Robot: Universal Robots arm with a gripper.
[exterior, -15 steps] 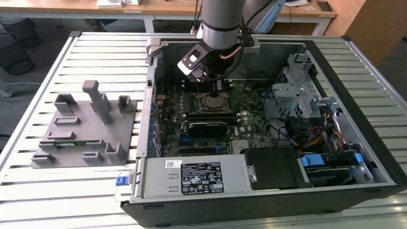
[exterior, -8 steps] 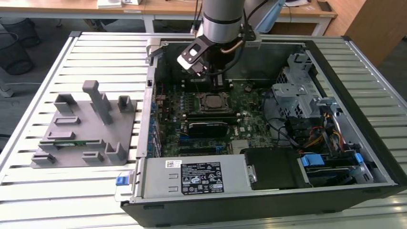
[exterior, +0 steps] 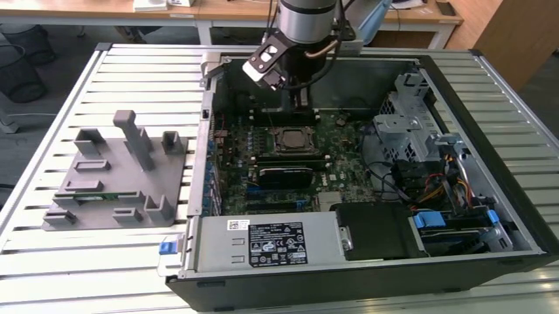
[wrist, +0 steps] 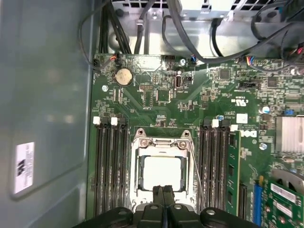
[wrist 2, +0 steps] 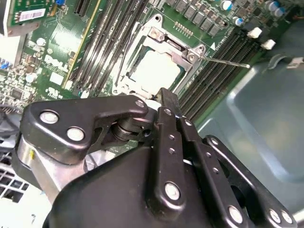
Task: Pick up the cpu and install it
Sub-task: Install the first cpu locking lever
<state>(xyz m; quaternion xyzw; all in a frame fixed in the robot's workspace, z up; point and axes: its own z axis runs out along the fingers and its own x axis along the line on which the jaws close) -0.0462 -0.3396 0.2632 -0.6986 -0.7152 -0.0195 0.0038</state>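
The black claw (wrist: pixel 163 200), pinched shut and empty, is hovering at the edge of the square metal socket frame (wrist: pixel 164 141) where the pale silver square cpu (wrist: pixel 161 173) is lying seated, placement apparently done.

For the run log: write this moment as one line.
cpu: lying in socket frame on motherboard | gripper: shut, holding nothing, tips at cpu's edge | contact: cannot tell

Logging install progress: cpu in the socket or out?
In. In both wrist views the cpu lies flat inside the socket frame, pale top showing; the tool hangs over its edge.
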